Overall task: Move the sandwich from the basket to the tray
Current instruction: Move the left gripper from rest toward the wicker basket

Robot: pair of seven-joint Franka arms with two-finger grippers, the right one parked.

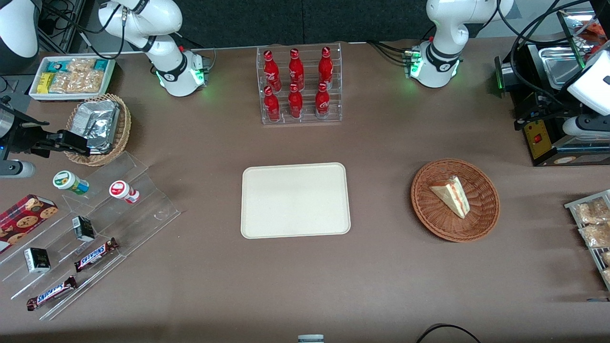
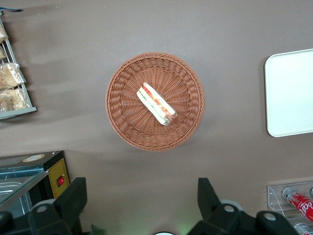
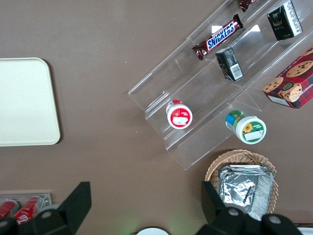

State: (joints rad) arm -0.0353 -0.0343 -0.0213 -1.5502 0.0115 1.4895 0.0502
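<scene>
The sandwich (image 1: pixel 452 195) (image 2: pixel 156 104), a white wedge with red and green filling along its edge, lies in the round reddish-brown wicker basket (image 1: pixel 429 214) (image 2: pixel 122 122). The cream tray (image 1: pixel 295 200) (image 2: pixel 291 93) lies flat at mid-table beside the basket, with nothing on it. My gripper (image 2: pixel 142 188) hangs high over the table, farther from the front camera than the basket. It is open, its black fingers (image 2: pixel 73 196) spread wide with only bare table between them, well apart from the sandwich.
A clear rack of red bottles (image 1: pixel 299 85) stands farther from the front camera than the tray. A black appliance with a red switch (image 1: pixel 543 138) (image 2: pixel 49 176) and a rack of snack packets (image 1: pixel 591 224) (image 2: pixel 12 83) sit toward the working arm's end. Acrylic steps with snacks (image 1: pixel 95 224) lie toward the parked arm's end.
</scene>
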